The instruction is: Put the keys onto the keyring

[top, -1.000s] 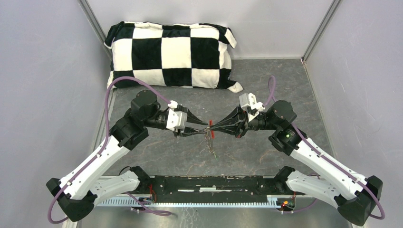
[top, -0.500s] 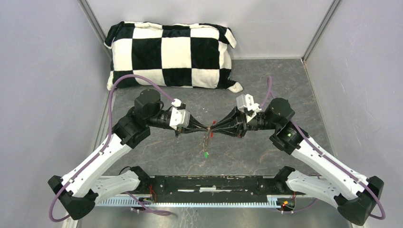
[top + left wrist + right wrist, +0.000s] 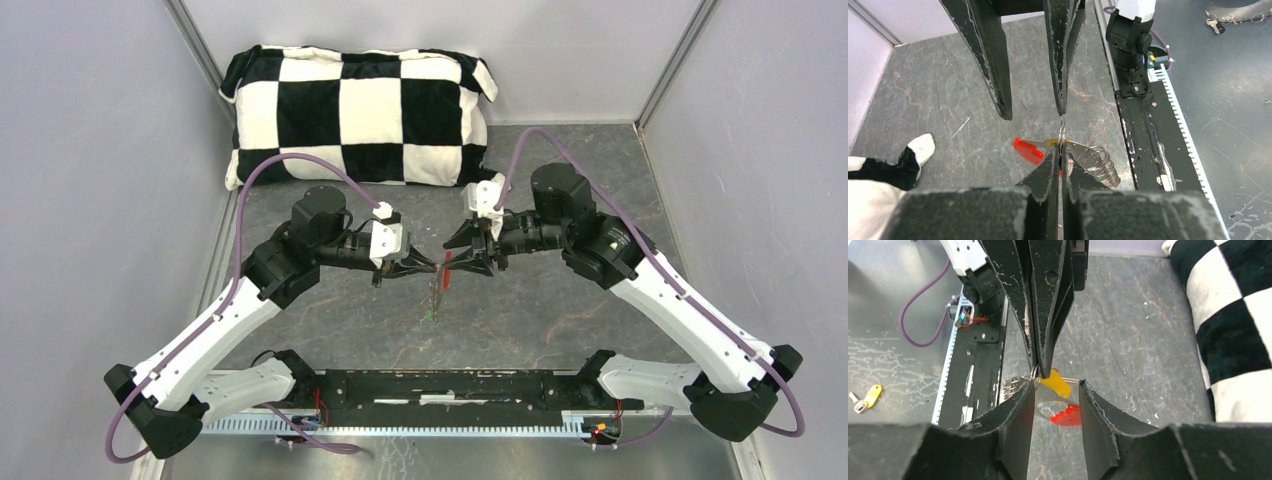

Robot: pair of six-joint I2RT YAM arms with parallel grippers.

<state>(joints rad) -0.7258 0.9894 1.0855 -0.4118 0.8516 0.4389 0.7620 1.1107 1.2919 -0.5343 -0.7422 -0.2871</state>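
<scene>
My left gripper (image 3: 433, 268) is shut on the thin grey keyring (image 3: 1062, 131) and holds it above the floor. The ring's red tag (image 3: 1028, 150) sticks out to one side, and a wire coil (image 3: 1099, 163) hangs on the other. The yellow key (image 3: 1056, 384) sits at the ring beside the left fingertips (image 3: 1044, 360). The green key (image 3: 430, 316) dangles lowest in the hanging bundle. My right gripper (image 3: 458, 258) is open and empty. Its fingers (image 3: 1015, 415) stand on either side of the red tag (image 3: 1066, 416) and yellow key without touching them.
A black-and-white checked pillow (image 3: 360, 115) lies at the back. Grey walls close in both sides. The black base rail (image 3: 450, 385) runs along the near edge. Loose keys lie outside the cell (image 3: 867, 397).
My right gripper has opened and let go of the ring, its fingers still close by it. The left gripper still holds the ring, and the bundle hangs from it.
</scene>
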